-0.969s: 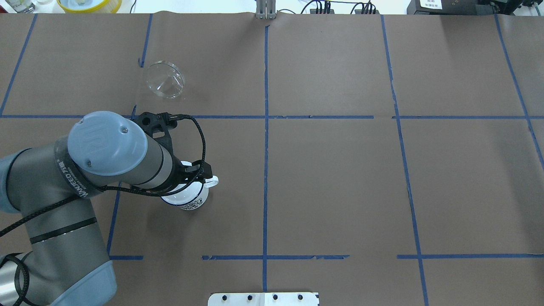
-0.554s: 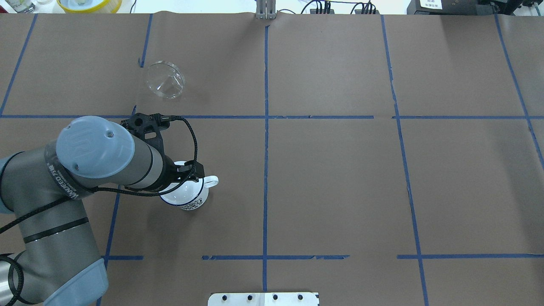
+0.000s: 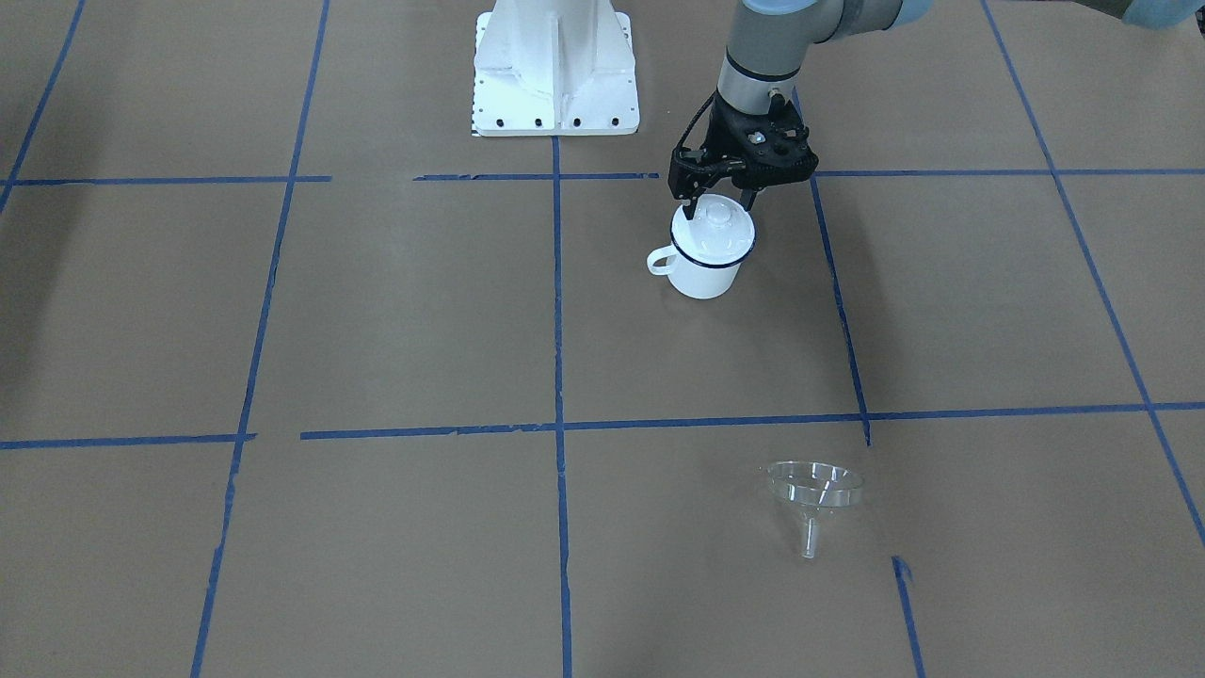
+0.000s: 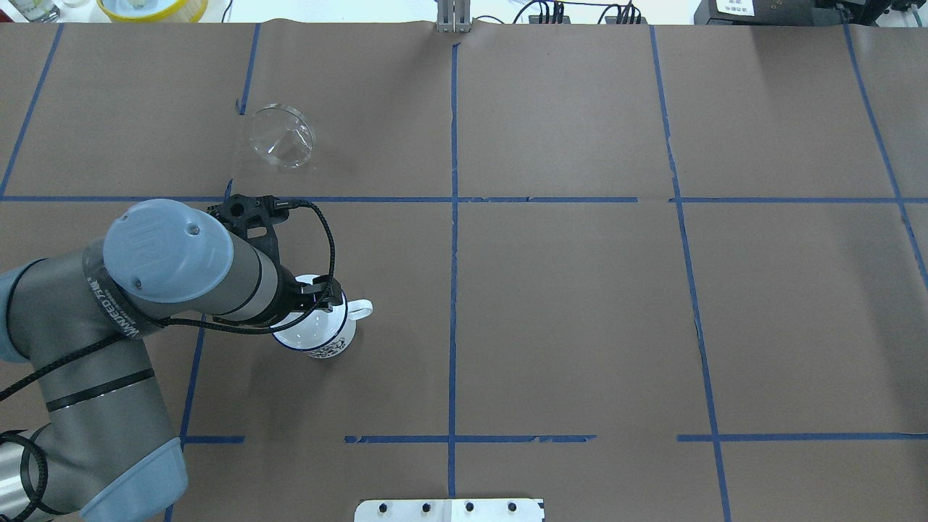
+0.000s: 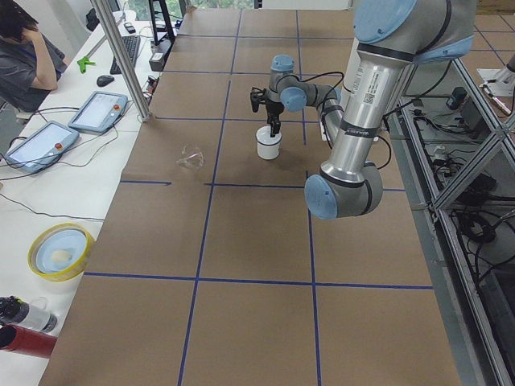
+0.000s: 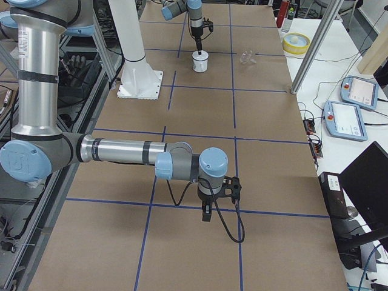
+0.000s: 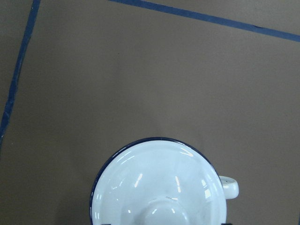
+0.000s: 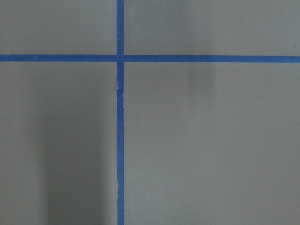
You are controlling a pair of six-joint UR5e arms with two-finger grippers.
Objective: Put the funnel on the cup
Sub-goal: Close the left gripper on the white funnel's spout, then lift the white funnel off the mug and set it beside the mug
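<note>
on the brown table [image 3: 377, 311] the left gripper [image 3: 721, 205] hangs spread wide over the lid [image 3: 714, 234] on the cup [image 3: 701, 278] — funnel [image 3: 815, 482] well apart.

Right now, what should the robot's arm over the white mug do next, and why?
Probably shut the open left gripper on the knob of the white domed lid: that lid covers the white enamel mug, and the clear plastic funnel lies apart on the brown table.

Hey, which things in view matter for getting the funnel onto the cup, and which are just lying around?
Job:
- small clear plastic funnel
- white enamel cup with dark blue rim
- white knobbed lid sitting on it
- left gripper, open over the lid

Lying about:
- yellow-rimmed bowl
- grey control tablets
- red bottle
</note>
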